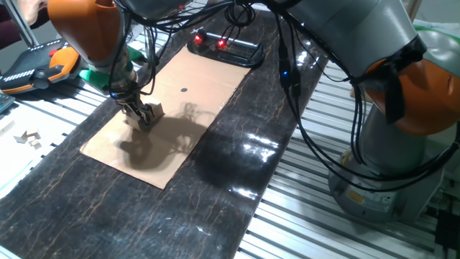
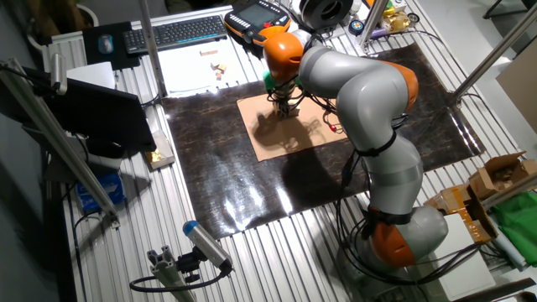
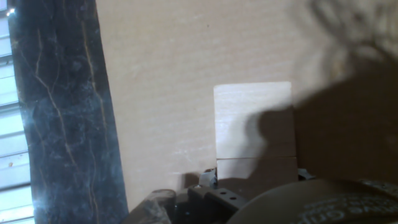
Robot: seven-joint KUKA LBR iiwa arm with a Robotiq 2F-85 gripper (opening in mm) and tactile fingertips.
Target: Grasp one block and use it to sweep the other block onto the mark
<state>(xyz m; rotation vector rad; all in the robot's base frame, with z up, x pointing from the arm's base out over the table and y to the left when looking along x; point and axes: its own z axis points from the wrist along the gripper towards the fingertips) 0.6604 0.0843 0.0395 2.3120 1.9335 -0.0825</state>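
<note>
Gripper down at near-left area of cardboard, fingers closed on one block. Other block flat on cardboard, touching held block's far edge. Mark farther right, well apart from both blocks.

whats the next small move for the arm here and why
Probably a short, low push toward the mark. The gripper is down at the cardboard with a block at its fingers, and in the hand view a second block lies flush against the nearer one, so they seem lined up for sweeping. The fingers are clamped on the nearer block.
</note>
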